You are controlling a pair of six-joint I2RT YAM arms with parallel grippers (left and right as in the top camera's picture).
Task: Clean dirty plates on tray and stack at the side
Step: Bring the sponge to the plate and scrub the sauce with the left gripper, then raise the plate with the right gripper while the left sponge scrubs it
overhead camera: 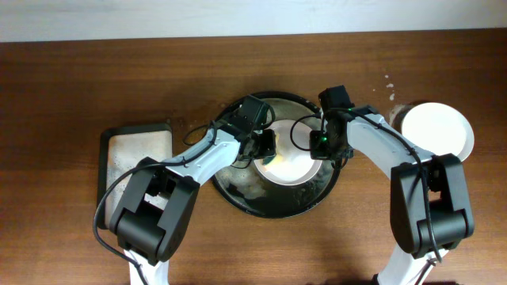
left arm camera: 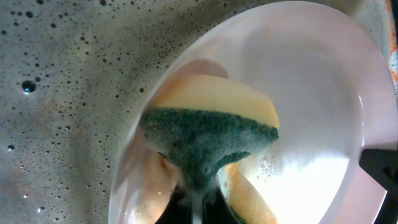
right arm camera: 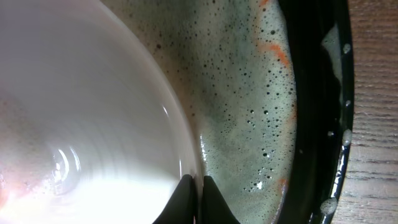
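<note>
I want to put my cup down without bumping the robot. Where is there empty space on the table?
Free: the back strip of table, behind the sponge tray and black tray, and the wood in front between the arms. Crowded: the middle, where the left end effector, holding a sponge, and right end effector work on a plate.

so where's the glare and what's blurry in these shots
overhead: evenly lit and sharp, though the plate on the tray is washed out white; left wrist: sponge crisp, glare across the plate's lower right, suds a bit softer; right wrist: strong glare low on the plate, its surface blurred, tray suds in focus
</note>
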